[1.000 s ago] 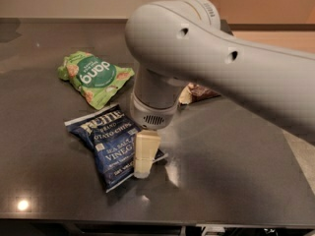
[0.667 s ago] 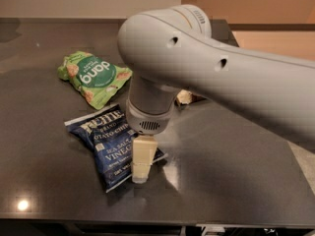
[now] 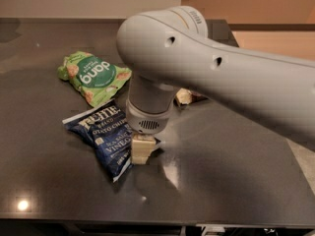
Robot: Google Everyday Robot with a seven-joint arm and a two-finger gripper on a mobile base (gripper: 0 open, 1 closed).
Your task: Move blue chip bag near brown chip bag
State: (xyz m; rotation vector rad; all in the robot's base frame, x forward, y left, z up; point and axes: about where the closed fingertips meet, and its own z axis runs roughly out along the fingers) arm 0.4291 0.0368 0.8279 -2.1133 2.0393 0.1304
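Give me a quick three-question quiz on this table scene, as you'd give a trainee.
1. True or false: the green bag lies farther from the camera than the blue chip bag.
2. Where is the pincer? A) over the green bag B) at the blue chip bag's right edge C) raised high above everything
3. Fill in: the brown chip bag is mostly hidden behind the robot's ____.
Key: 1 true; 2 B; 3 arm.

Blue chip bag [image 3: 106, 136]: dark navy, white edges, white lettering. Green bag [image 3: 93, 76]: bright green, darker green round patch, white lettering. Brown chip bag [image 3: 183, 97]: only a pale yellow-tan end shows behind the arm; gripper [image 3: 141, 150]: cream, at the blue chip bag's right edge, under a pale grey arm [image 3: 221, 77]; counter [image 3: 221, 176]: glossy dark grey.
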